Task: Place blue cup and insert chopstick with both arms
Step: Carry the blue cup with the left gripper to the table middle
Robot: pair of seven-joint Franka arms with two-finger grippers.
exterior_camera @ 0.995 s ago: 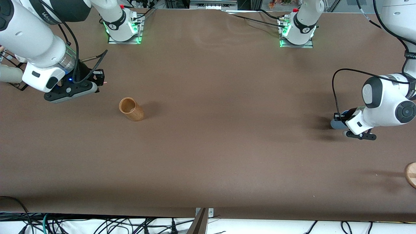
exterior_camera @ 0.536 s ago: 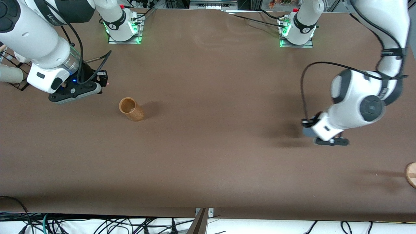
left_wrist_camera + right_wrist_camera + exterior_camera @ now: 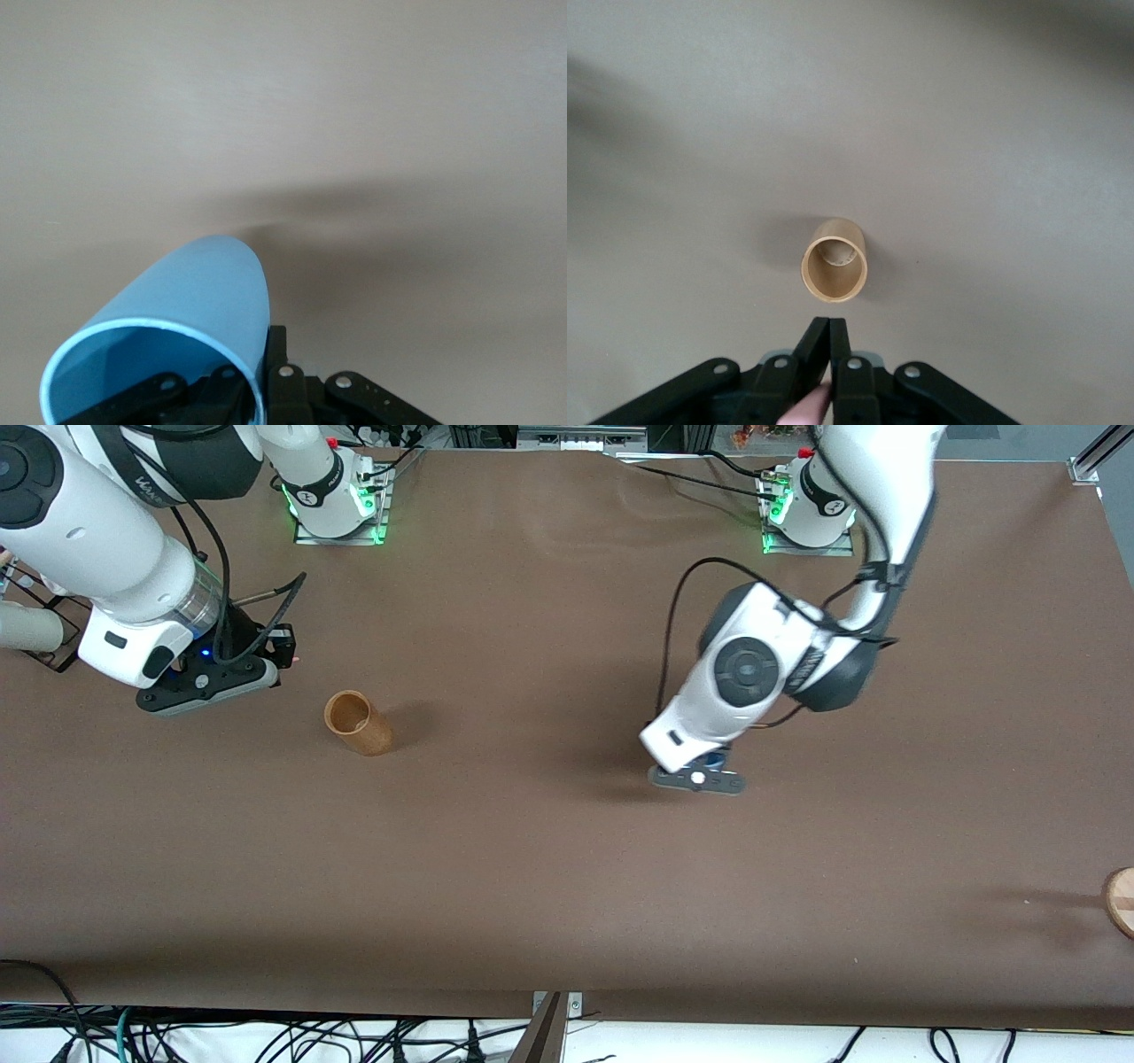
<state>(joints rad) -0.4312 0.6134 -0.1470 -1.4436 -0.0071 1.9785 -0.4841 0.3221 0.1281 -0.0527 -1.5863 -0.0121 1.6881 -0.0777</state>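
Grippers as I held them: left gripper (image 3: 700, 772) clamped the blue cup (image 3: 177, 323) over mid-table for placing, while right gripper (image 3: 831, 372), with the wooden holder (image 3: 357, 723) at its 4 o'clock, pinched the chopstick (image 3: 808, 409) ready for insertion.

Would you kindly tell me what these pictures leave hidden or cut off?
- Blue cup: the front view shows only a sliver under the left arm's wrist; the left wrist view's edge cuts its rim.
- Chopstick: only a pink end shows between the right gripper fingers; its length is cut off.
- Round wooden thing: cut by the front view's edge.
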